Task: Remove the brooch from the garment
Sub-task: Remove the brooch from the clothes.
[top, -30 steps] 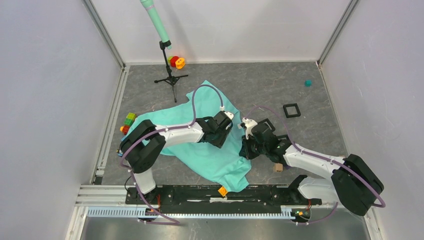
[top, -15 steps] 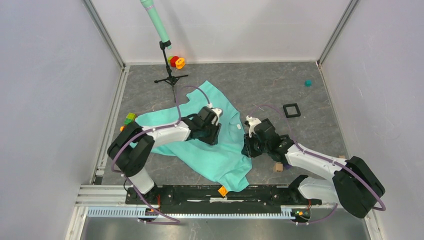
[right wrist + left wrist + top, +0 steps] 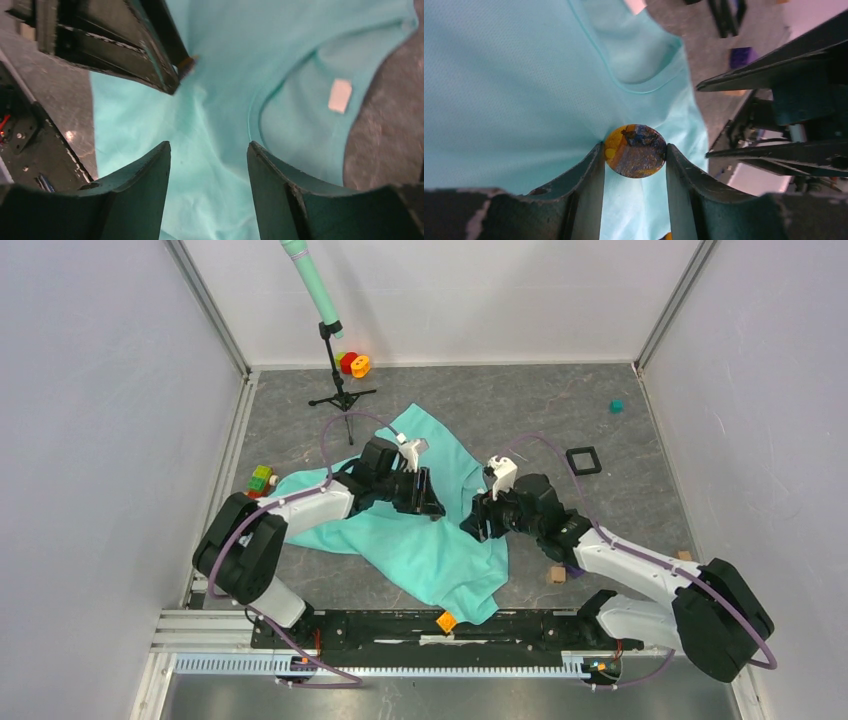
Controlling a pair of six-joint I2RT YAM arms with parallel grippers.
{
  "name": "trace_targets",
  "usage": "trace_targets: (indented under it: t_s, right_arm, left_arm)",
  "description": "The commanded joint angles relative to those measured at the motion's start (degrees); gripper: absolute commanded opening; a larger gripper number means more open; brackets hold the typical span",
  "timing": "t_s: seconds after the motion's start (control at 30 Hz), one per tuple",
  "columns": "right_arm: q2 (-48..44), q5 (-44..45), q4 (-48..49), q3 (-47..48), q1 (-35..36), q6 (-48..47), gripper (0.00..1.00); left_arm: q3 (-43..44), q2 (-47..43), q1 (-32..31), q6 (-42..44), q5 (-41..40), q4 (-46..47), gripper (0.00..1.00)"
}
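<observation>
The brooch [image 3: 635, 151] is being gripped by its rim in the left gripper [image 3: 634, 149], which is closed on it at middling width. Cloth of the garment [image 3: 499, 75] is being drawn into a pucker behind it, so separation is judged unfinished. The right gripper [image 3: 209, 147] is being held wide and empty over the cloth beside the collar [image 3: 257, 95]. The brooch is a flat round disc, mottled orange and blue; the garment is soft, fine-meshed turquoise knit.
</observation>
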Motion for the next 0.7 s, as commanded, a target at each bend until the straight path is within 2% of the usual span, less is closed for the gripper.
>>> trace_targets:
  t_s: [0.0,0.13,0.27,0.4,0.57,0.67]
  right_arm:
    - [-0.3,-5.9,20.7,-4.5,0.0,-2.4,0.62]
    - [1.2,-9.8,34.4,-10.6,0.0,-1.9,0.62]
    - [5.6,-11.7,31.9,-7.6,0.2,-4.0,0.6]
    - [6.5,-14.5,37.9,-9.1,0.2,-1.6,0.6]
    - [6.1,-16.6,41.3,-9.0,0.2,1.7,0.43]
    - [5.8,-17.2,42.4,-8.2,0.2,4.0,0.27]
  left_arm:
    - [-1.1,-3.7,0.5,-7.6,9.8,8.1,0.37]
    - [-2.2,-4.7,0.6,-10.5,12.4,11.3,0.37]
    - [-2.3,-5.4,0.7,-12.7,14.3,12.4,0.37]
    - [-3.8,-7.2,0.7,-14.8,16.4,15.9,0.39]
    - [-5.0,-7.8,0.7,-15.9,17.5,18.2,0.43]
    - [-5.9,-7.2,0.7,-17.6,18.7,21.1,0.43]
